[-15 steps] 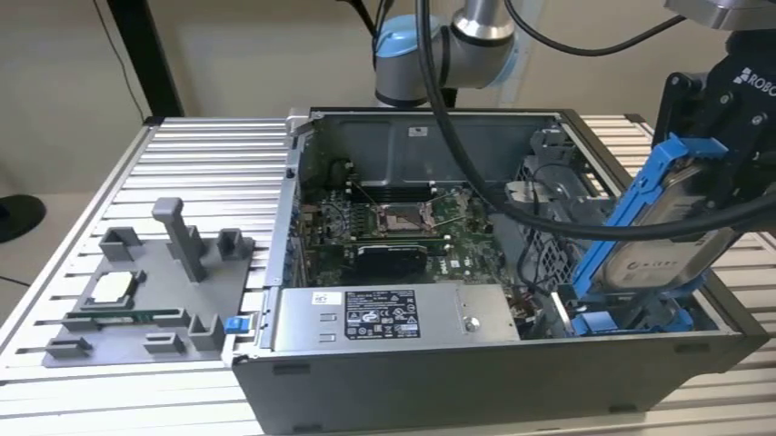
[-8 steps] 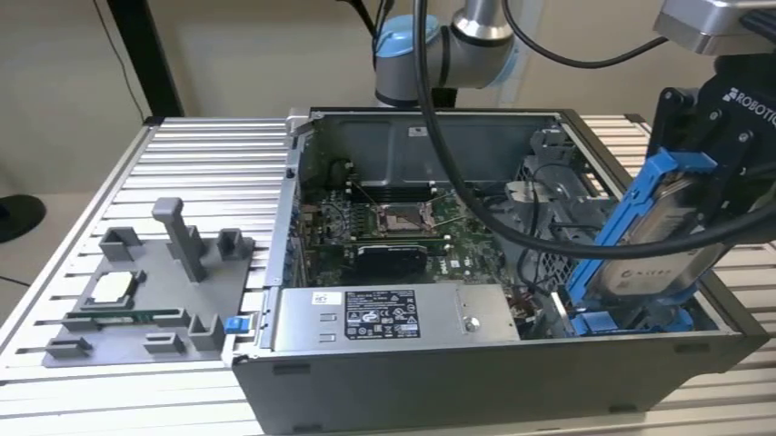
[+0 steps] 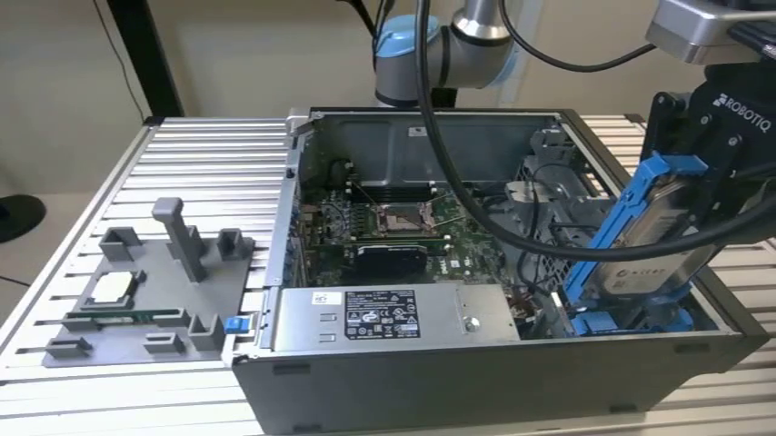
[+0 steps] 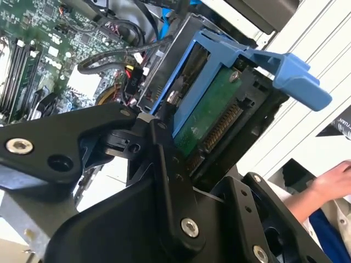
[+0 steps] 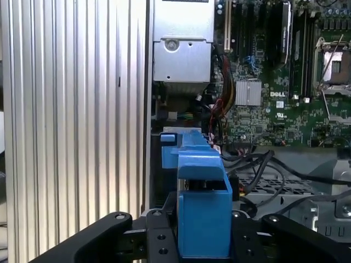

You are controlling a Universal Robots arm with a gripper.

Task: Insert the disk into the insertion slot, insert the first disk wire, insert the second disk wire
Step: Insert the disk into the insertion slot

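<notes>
An open computer case [image 3: 485, 372] sat mid-scene. At the exterior view's right, the gripper [image 3: 697, 177] was open around the disk [image 3: 649, 241], upright in the blue-railed slot [image 3: 619, 320]. Black cables [image 3: 533, 243] just beside might snag it.

White lettering marks the gripper [image 3: 693, 171] body, small dark print the disk [image 3: 649, 269] label. The power-supply box [image 3: 388, 318] carries a densely printed black label, the motherboard [image 5: 274, 115] white lettering.
</notes>
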